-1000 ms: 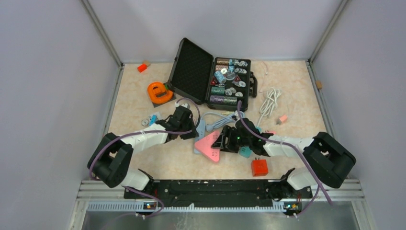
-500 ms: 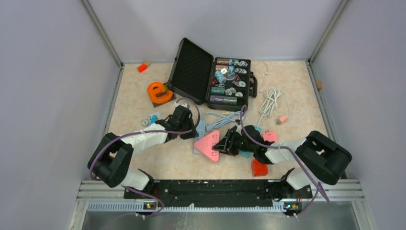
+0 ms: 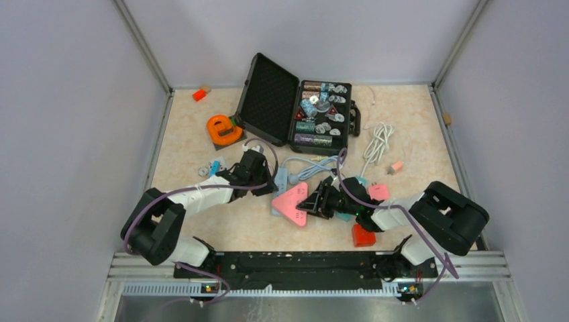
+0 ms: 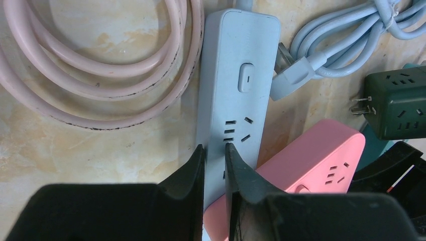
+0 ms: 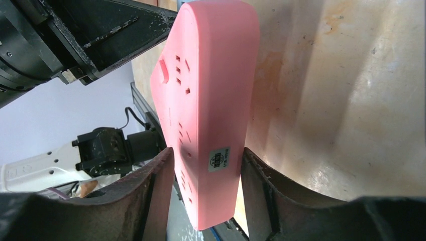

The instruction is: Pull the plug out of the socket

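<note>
long pale-grey plastic power strip (image 4: 241,100): flat mid-table; left gripper (image 4: 215,150) tips on it, barely parted, grip unclear | pink triangular plastic plug block (image 5: 211,90): on strip's near end, clamped by right gripper (image 5: 207,153) | progress: apparently braced and grasped, pull not done

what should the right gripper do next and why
Probably pull the pink block a little, straight away from the grey strip. The right gripper has a finger on each side of the block, which overlaps the strip's end. The left gripper bears on the strip beside that overlap, seemingly to hold it down. The joint between block and strip is hidden.
</note>
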You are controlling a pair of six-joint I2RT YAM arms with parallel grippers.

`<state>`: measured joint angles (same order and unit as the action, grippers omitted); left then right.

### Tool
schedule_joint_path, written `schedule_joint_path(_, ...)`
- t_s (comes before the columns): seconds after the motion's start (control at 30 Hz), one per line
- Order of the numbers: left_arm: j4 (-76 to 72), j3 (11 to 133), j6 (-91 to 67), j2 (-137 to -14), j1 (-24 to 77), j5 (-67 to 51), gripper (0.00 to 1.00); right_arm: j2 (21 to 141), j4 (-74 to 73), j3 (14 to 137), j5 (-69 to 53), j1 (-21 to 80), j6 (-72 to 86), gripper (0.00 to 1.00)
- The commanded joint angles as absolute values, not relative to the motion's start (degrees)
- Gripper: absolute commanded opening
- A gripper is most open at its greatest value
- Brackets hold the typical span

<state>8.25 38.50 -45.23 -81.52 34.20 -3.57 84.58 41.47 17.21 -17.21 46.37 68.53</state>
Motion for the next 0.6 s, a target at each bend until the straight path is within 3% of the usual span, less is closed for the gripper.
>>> schedule_joint_path(0.0, 12.5, 34.6, -46.5, -84.9, 35.7, -8.7, 0.18, 85.4, 50.4, 20.1, -19.4, 47.9, 71.0, 0.47)
schedule_joint_path(0.17, 12.4, 34.6, -46.5, -85.4, 35.7, -8.7, 0.18, 89.4, 59.3, 19.6, -21.4, 48.0, 74.1, 0.33)
schedule_joint_path(0.33, 12.9, 34.4, -46.6, -85.3, 35.7, -8.4, 0.18, 92.4, 66.4, 18.6, -22.4, 48.2, 76.1, 0.0)
schedule_joint_path(0.57, 13.8, 34.5, -46.4, -85.3, 35.7, -7.6, 0.18, 90.6, 66.8, 18.1, -22.8, 48.3, 74.3, 0.0)
